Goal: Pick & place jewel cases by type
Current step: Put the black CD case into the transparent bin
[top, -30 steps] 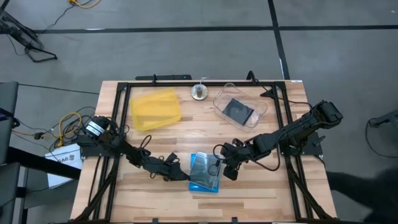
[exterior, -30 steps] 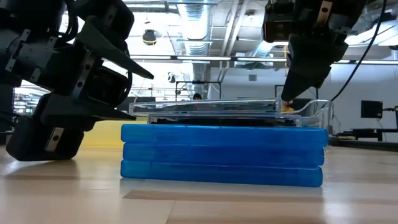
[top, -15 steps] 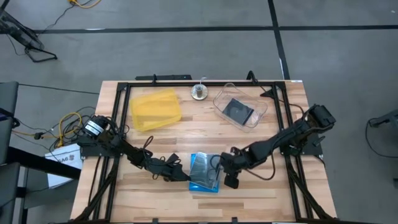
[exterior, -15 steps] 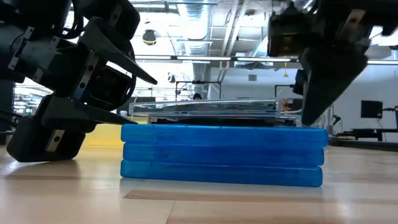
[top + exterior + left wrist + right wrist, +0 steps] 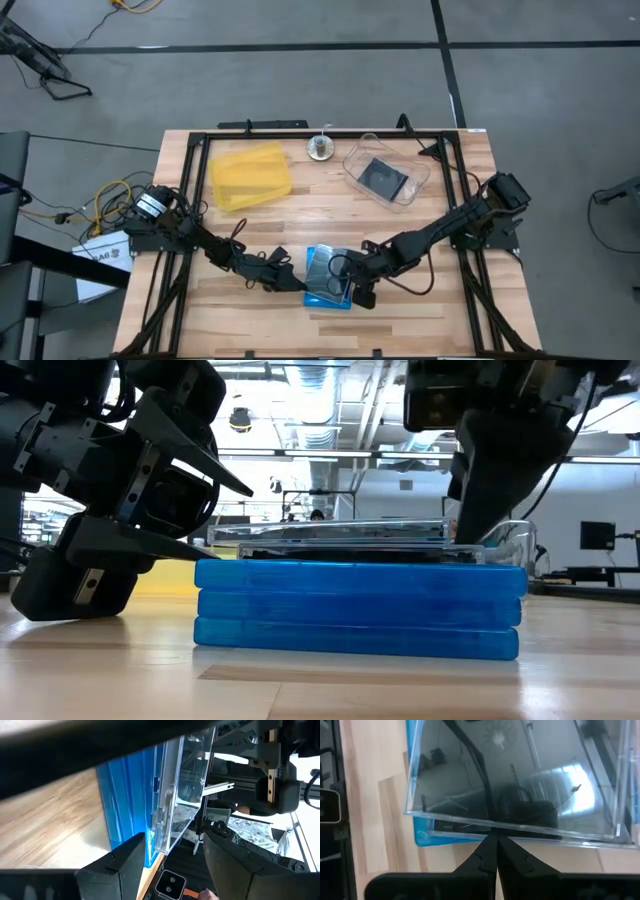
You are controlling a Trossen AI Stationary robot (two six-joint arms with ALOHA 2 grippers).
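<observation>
Three translucent blue jewel cases [image 5: 360, 610] lie stacked flat on the table's near middle. A clear jewel case with a black inside [image 5: 340, 535] [image 5: 328, 268] lies on top of them, slightly askew. My left gripper [image 5: 300, 284] [image 5: 215, 510] is open at the stack's left side, one finger above and one below the clear case's left edge [image 5: 165, 832]; whether it touches, I cannot tell. My right gripper [image 5: 352, 288] [image 5: 492, 840] is shut at the clear case's right edge. Another black-inside case [image 5: 383, 178] lies in the clear tub. My right gripper meets the clear case's right edge [image 5: 492, 832] with the tips of its shut fingers [image 5: 466, 542]. It slants down from the table's right. The case lies flat on the blue stack.
A yellow tray [image 5: 250, 175] sits at the far left and a clear tub [image 5: 410, 190] at the far right, with a small round object [image 5: 320, 148] between them. Bare wood surrounds the stack on its near side. A black frame [image 5: 195, 150] borders the table.
My right gripper has swung from the stack's right side toward the near edge, then moved left and come up against the clear case's right edge. The stack has stayed where it was.
</observation>
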